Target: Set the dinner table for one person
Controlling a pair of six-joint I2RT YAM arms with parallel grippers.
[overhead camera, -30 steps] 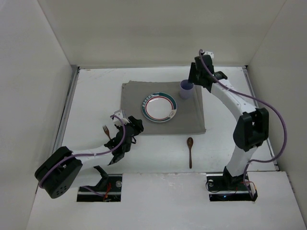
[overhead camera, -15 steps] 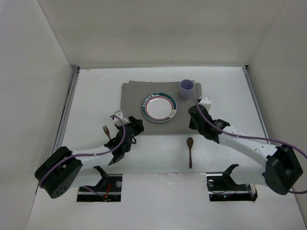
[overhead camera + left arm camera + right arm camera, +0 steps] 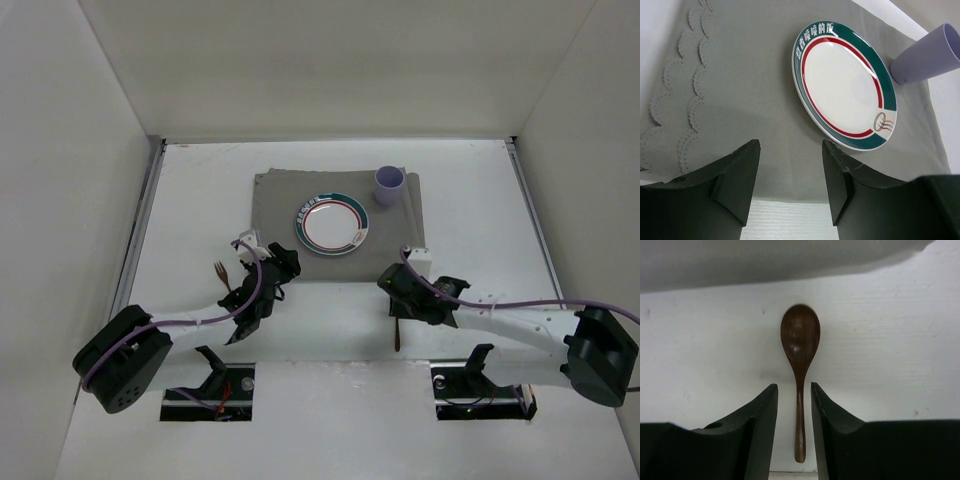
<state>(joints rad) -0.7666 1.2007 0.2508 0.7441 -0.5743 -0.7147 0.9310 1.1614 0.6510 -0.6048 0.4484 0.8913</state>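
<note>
White desk (image 3: 480,200) carries a grey placemat (image 3: 275,205) with plate (image 3: 332,223) and lilac cup (image 3: 389,186). Step in hand, as judged: grasping the wooden spoon (image 3: 800,340), which lies at the plate's 5 o'clock. Right fingers (image 3: 757,430), apart, straddle its handle. Next: lower, close, lift. Left fingers (image 3: 737,180) apart, empty.

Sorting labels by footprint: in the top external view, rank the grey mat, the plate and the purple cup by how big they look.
1. grey mat
2. plate
3. purple cup
None look close in size.

Your top view overlooks the whole bench (image 3: 200,190); left wrist faces the plate (image 3: 842,85) closely, right wrist looks straight down at the spoon (image 3: 800,342) nearside of it.
</note>
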